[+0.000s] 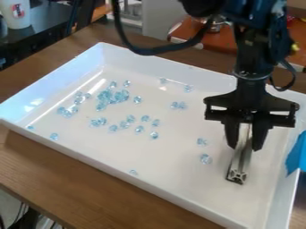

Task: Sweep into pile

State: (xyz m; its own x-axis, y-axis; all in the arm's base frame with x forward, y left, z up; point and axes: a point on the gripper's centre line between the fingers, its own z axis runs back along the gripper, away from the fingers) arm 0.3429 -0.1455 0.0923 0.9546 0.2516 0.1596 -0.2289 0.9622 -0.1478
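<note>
The end effector (245,144) grips a metal bar (240,162) between its fingers, the bar's lower end at the floor of the white tray (170,156) on the desk (36,161). Clear blue beads (110,95) lie scattered in the tray, thickest toward the far left of the view, with two loose spots just left of the bar. The step in hand looks like sweeping these strays toward the thick cluster. The bar is well placed on their outer side; a low, slow push leftward, its broad face square to the travel, should gather them best. Lifted, it could ride over beads; too quick, it might scatter them. Those by the walls probably need separate, careful strokes.
</note>
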